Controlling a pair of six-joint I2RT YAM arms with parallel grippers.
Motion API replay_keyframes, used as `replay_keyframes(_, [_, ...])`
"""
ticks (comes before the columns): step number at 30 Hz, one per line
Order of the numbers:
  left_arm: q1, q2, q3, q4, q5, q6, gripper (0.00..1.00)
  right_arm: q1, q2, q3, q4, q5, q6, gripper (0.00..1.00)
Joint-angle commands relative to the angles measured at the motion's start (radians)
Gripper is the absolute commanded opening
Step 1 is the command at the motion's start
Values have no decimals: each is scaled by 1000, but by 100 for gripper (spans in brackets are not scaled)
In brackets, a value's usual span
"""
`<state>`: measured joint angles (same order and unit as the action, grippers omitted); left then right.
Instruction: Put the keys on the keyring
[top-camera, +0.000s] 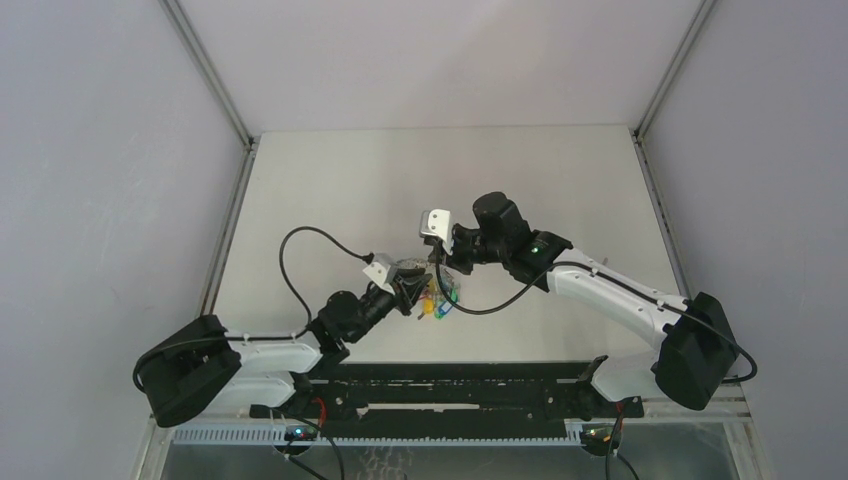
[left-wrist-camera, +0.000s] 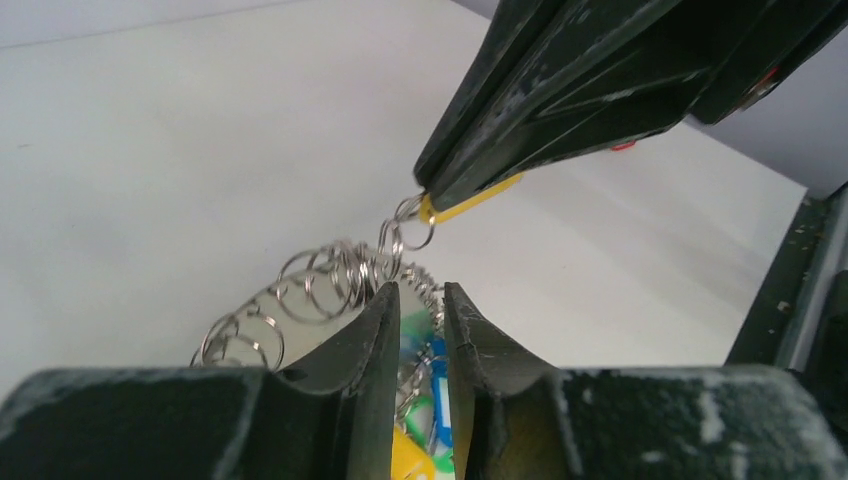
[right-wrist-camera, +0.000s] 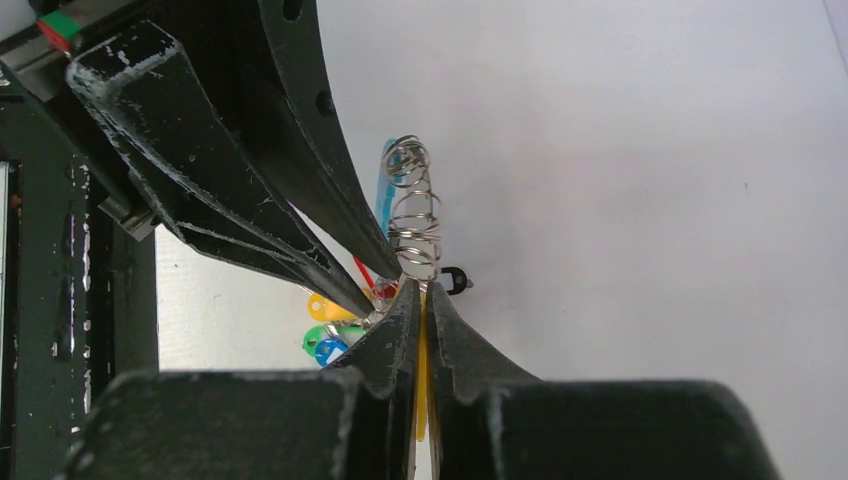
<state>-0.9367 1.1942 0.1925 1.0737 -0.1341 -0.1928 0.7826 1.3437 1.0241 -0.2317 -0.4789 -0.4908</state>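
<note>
The keyring (left-wrist-camera: 318, 288) is a curved loop fringed with small silver rings, with a cyan section (right-wrist-camera: 385, 190). Green, blue and yellow tags (right-wrist-camera: 328, 335) hang from it. In the top view the keyring (top-camera: 438, 298) sits between both arms. My right gripper (right-wrist-camera: 421, 290) is shut on a key's yellow tag (right-wrist-camera: 422, 360); its little ring (left-wrist-camera: 411, 226) touches the keyring's fringe. My left gripper (left-wrist-camera: 418, 296) has its jaws a narrow gap apart over the keyring's edge, with the tags showing through the gap. The key's blade is hidden. A red tag (right-wrist-camera: 366, 274) shows beside the left fingers (right-wrist-camera: 330, 262).
A small black tag (right-wrist-camera: 455, 279) pokes out past the right fingertips. The white table (top-camera: 340, 180) stretches beyond the grippers, with metal frame posts (top-camera: 205, 70) at the back corners. A black rail (top-camera: 450, 385) runs along the near edge between the arm bases.
</note>
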Motion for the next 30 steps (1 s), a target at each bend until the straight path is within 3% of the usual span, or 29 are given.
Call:
replay_keyframes(1, [-3, -32, -30, 9, -46, 62, 28, 10, -12, 51, 17, -6, 13, 0])
replay_keyframes(9, [-4, -35, -37, 38, -12, 106, 33, 18, -20, 51, 15, -8, 14, 0])
replay_keyframes(24, [-4, 46, -103, 299, 37, 255, 41, 33, -37, 51, -5, -16, -2, 0])
replay_keyframes(30, [-4, 75, -81, 312, 62, 290, 42, 35, -41, 51, -13, -17, -6, 0])
